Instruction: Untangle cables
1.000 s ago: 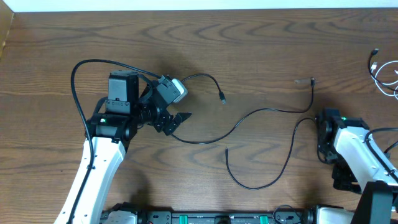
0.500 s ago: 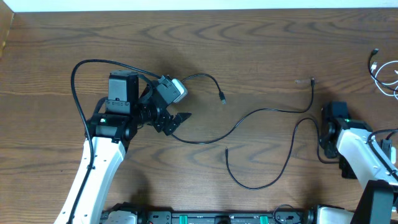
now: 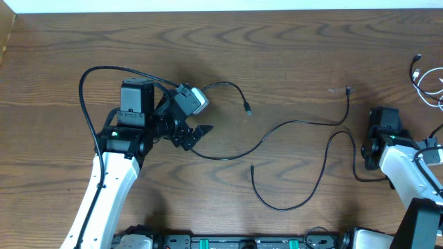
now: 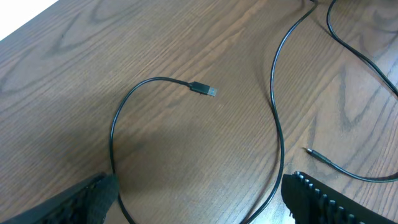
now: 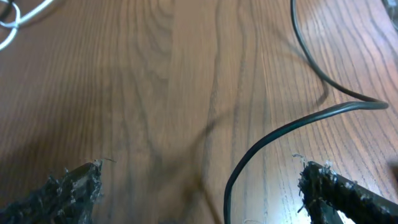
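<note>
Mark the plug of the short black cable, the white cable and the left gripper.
plug (image 4: 204, 89): left wrist view, on its black housing.
white cable (image 3: 414, 75): overhead view, on the strand below its end.
left gripper (image 4: 198, 182): left wrist view, midway between its fingertips.

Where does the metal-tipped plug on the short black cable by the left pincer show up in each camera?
Overhead: plug, centre-left, just right of the left pincer.
Left wrist: plug, upper middle.
Right wrist: not in it.
Shared landmark: the long black cable curving past the plug, in overhead and left wrist.
</note>
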You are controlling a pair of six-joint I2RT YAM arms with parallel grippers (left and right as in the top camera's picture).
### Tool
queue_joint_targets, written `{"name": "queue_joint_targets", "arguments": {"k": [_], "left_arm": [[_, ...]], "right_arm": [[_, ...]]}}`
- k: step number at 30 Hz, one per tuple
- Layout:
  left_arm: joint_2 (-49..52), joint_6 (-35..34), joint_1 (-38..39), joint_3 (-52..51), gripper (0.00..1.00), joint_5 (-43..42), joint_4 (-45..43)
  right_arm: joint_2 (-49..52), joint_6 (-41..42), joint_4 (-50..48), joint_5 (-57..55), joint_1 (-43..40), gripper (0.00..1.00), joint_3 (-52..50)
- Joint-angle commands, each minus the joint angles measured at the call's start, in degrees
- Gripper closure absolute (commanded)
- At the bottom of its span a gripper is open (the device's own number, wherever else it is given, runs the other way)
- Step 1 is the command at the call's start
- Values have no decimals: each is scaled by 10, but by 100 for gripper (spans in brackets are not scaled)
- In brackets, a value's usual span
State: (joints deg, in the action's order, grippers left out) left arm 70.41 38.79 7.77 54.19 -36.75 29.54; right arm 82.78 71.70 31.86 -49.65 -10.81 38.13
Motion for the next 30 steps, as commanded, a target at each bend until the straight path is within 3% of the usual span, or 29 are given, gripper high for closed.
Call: {"name": "queue_joint_targets", "arguments": {"k": [1, 30], "left_arm": [[-1, -3, 1, 7, 11, -3, 0], [-1, -3, 1, 7, 11, -3, 0]], "right_arm": [[8, -25, -2, 20, -9, 1, -5], [8, -25, -109, 38, -37, 1, -90]]}}
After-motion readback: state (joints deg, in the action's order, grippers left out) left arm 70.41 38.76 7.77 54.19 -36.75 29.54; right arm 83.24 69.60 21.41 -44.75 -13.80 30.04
